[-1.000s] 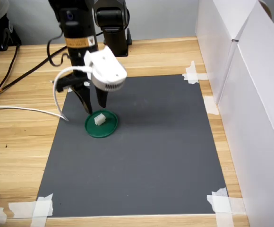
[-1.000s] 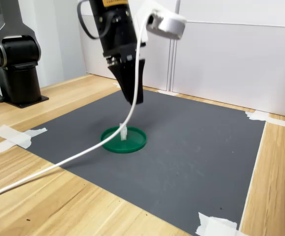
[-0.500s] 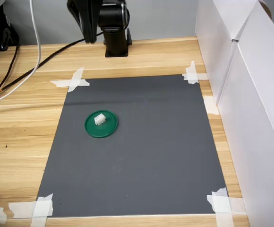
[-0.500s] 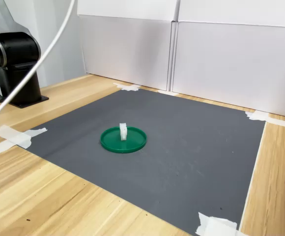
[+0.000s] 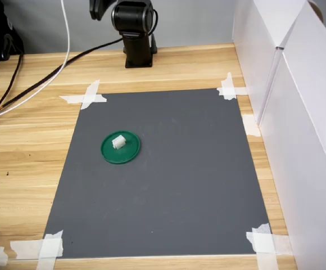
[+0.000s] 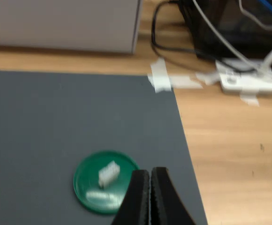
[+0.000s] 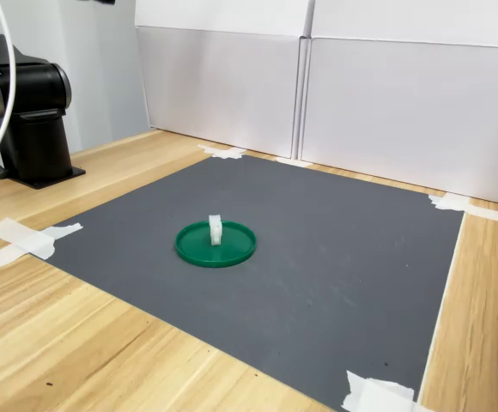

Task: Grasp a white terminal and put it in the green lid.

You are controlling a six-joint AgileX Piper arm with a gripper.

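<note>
Where the first exterior view shows it, white terminal (image 5: 118, 142) lies inside green lid (image 5: 121, 147), mat's left half. Wrist view: claw (image 6: 150, 176) closed, empty, raised clear, lid just beside. Second exterior view: terminal upright, lid's centre.

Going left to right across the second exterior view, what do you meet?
Black arm base → tape piece at the mat corner → green lid holding the white terminal → tape piece at the far-right corner.

open grey mat (image 5: 168, 185) surrounds the green lid (image 5: 121, 147); white boxes (image 5: 298, 112) wall one side.
</note>
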